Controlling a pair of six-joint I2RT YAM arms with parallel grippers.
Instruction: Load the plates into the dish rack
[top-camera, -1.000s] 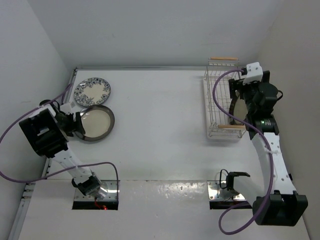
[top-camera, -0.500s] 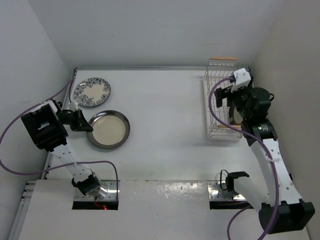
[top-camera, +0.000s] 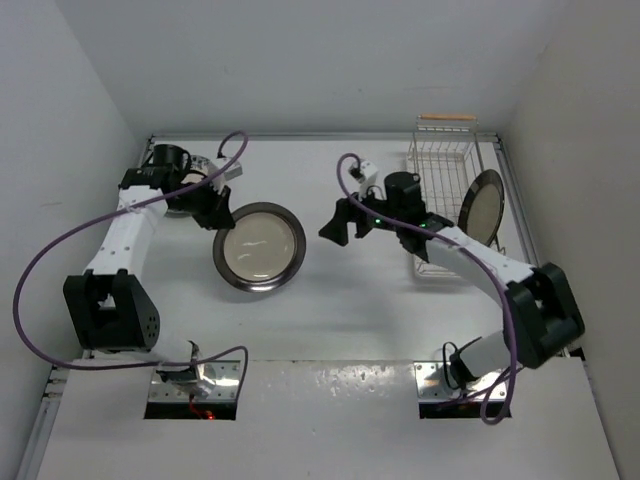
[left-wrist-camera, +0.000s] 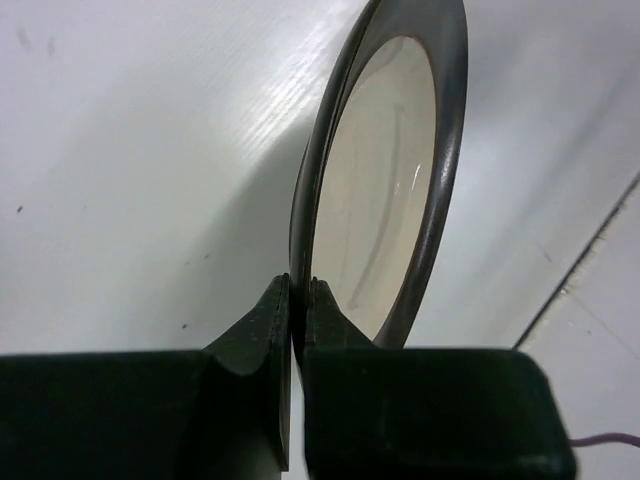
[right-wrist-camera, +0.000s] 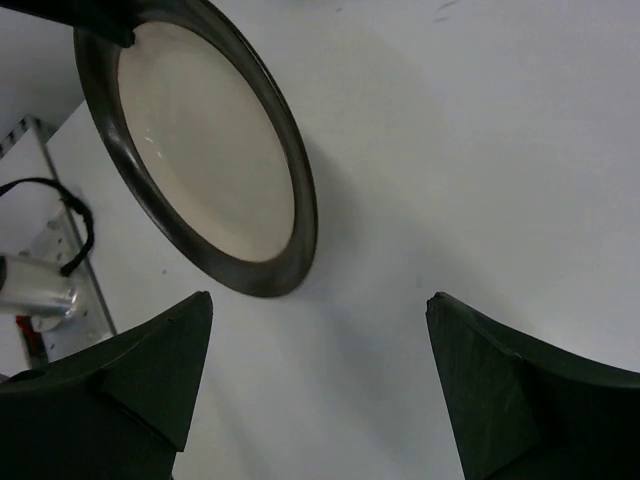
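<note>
Left of centre, left pincer (left-wrist-camera: 298, 290) clamps the dark-rimmed plate (left-wrist-camera: 385, 190) by its edge; right pincer (right-wrist-camera: 318, 297) gapes.

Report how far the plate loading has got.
Done: one cream plate stands on edge in the dish rack. In hand: the left gripper is shut on the rim of the dark-rimmed plate, held over the middle of the table. The open right gripper faces it without touching. Left: getting that plate into the rack. A third plate still lies on the table; the left arm is partly covering it.
</note>
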